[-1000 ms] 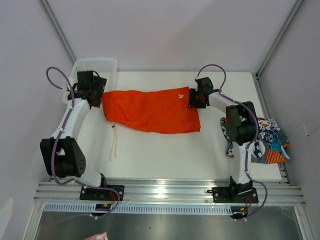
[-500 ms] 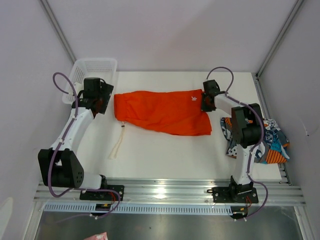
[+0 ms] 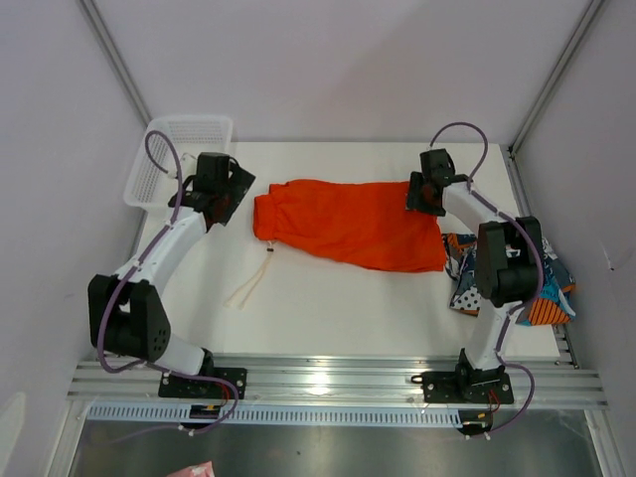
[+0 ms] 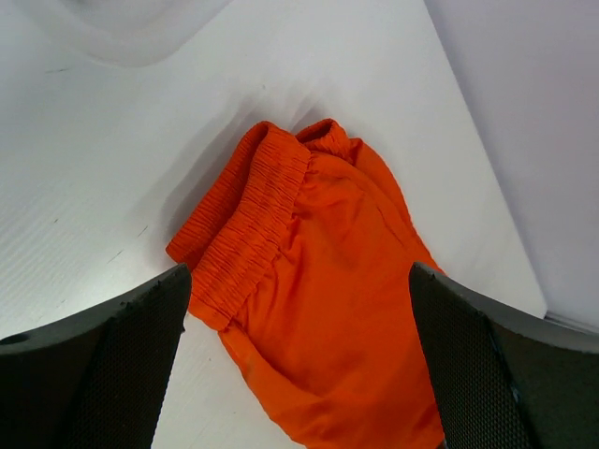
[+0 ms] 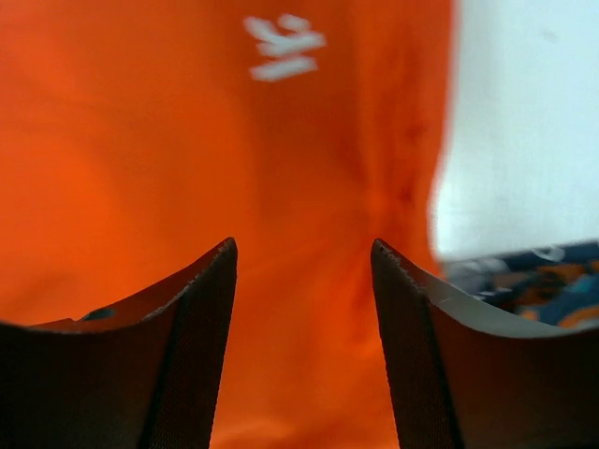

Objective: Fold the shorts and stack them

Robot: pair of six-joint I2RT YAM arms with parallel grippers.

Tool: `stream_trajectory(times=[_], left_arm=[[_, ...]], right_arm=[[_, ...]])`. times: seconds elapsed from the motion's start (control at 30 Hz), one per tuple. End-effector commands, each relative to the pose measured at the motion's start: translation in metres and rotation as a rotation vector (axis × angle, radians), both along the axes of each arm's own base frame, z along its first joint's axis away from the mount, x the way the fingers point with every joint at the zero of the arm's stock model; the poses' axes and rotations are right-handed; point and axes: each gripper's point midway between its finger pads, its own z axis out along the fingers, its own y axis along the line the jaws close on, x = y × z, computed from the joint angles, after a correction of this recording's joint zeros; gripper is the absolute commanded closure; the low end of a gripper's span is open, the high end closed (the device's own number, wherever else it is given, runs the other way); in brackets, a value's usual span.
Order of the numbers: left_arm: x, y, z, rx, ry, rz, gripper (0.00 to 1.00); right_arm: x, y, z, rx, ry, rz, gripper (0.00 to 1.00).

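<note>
- Orange cloth fills the gap seen between the right fingers [image 5: 168, 355]. They stand partly open and pinch nothing.
- Below them lie the orange shorts [image 5: 140, 140], flat, with a small white logo [image 5: 281, 47] beyond the tips. Whether the tips touch the fabric cannot be told.
- To the right of those fingers the hem ends. Past a strip of white bench [image 5: 524, 112], a corner of the print shorts [image 5: 533, 281] shows.
- The left fingers [image 4: 103, 374] are spread wide and hold nothing. They hang above the gathered waistband [image 4: 253, 224], which is bunched and lies on the bench.
- From above, the orange shorts [image 3: 348, 224] stretch across the far half of the bench [image 3: 328, 308], with the waistband on the left and the leg end on the right.
- The left fingers sit just beside the waistband end, and the right fingers are at the far right corner of the leg end.
- A white drawstring [image 3: 253, 283] trails from the waistband toward the near edge.
- The print shorts [image 3: 552, 293] lie crumpled at the right edge of the bench, partly behind the right arm. Their near corner is just beside the orange hem.
- A white mesh basket [image 3: 189, 121] stands at the far left corner, behind the left arm.
</note>
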Motion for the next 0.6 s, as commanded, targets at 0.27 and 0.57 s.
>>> stream_trajectory(times=[0.27,0.57], left_arm=[[0.044,-0.034,0.003,0.07,-0.089,-0.224,0.02],[0.072,-0.044,-0.024,0.062,-0.085,-0.512,0.03]], right_arm=[[-0.026,0.217,0.103,0.746,-0.158,0.578,0.43],[-0.041,0.298,0.061,0.824,-0.039,0.709,0.35]])
